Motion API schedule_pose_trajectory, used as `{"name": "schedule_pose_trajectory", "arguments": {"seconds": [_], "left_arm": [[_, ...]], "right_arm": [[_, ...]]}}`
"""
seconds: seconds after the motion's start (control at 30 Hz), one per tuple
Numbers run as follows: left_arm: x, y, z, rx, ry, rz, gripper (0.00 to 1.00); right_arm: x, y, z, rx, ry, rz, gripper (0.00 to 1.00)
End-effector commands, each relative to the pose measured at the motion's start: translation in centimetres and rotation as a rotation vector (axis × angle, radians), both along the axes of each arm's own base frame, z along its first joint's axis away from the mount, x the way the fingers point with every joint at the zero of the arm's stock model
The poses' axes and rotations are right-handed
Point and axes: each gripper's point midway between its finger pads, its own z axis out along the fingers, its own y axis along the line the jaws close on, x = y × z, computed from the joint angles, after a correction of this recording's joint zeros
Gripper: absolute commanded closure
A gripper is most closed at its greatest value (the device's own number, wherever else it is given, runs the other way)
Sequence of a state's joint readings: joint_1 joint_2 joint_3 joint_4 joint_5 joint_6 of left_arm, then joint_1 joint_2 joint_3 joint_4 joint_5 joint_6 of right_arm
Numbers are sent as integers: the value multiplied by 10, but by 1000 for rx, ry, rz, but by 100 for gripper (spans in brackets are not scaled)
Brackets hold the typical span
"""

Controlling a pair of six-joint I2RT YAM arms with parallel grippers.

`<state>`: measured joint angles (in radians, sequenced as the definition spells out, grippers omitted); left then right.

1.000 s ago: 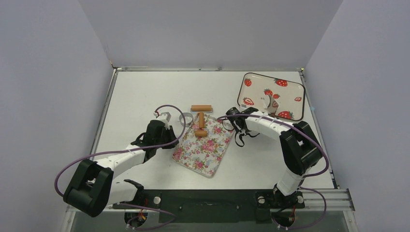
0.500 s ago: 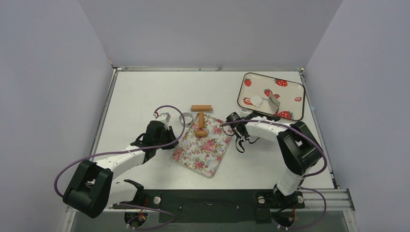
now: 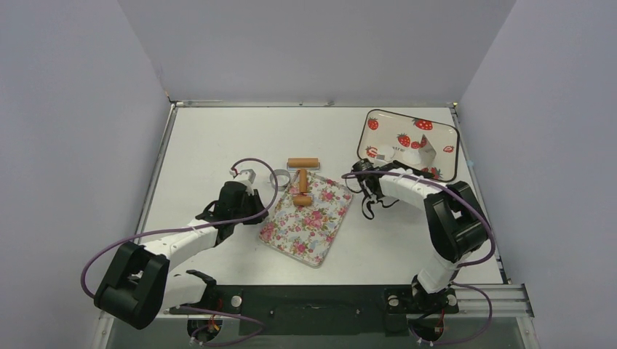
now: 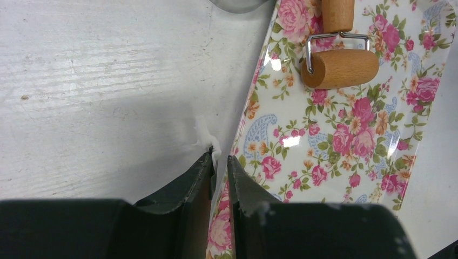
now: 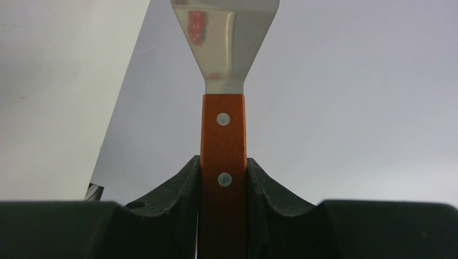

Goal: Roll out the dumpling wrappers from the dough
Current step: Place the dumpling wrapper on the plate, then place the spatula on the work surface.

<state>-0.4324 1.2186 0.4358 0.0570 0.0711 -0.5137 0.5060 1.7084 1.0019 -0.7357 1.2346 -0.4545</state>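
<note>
Pale grey surface, walled by plain lilac panels. At left, the left claw (image 4: 220, 159) is nearly shut, hovering empty over the left rim of a floral tray (image 4: 345, 135). A small whitish dough smear (image 4: 203, 135) sits on the surface at its tips. A wooden roller (image 4: 339, 67) lies on the tray's far end, with a metal ring (image 3: 279, 177) just beside it. At right, the right claw (image 5: 223, 162) clamps a red-handled spatula (image 5: 223, 124), blade raised over a strawberry tray (image 3: 396, 125). One thin, white, round wrapper (image 3: 386, 153) lies flat on that tray.

Left pincer (image 4: 219, 162) hovers empty over the floral tray (image 4: 345, 162) edge, wooden roller (image 4: 339, 68) atop.
</note>
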Motion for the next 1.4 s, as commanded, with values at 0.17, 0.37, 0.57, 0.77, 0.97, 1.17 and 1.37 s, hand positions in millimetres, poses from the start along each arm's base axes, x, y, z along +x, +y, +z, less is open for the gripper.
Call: {"name": "schedule_pose_trajectory", "arguments": {"seconds": [0.17,0.37,0.57,0.77,0.97,1.17,1.37], "left_arm": [[11,-3,13,-33,-57,14,86],[11,-1,13,-29,-59,17,86],[15,-7,19,-49,-80,-6,86],[14,-13,24,-64,-83,-48,86],[14,-20,34,-58,-108,-131,85],[19,-18,46,-44,-154,-169,85],[34,0,72,-39,-242,-128,85]], "right_arm": [[-12,-35,47,56,-199,-130,100],[-11,-35,51,355,-338,-197,100],[-10,25,36,900,-387,-106,100],[-43,134,6,1290,-150,93,100],[-97,202,-3,1541,22,217,100],[-186,265,-24,1565,428,395,100],[-203,253,-53,1311,653,420,100]]}}
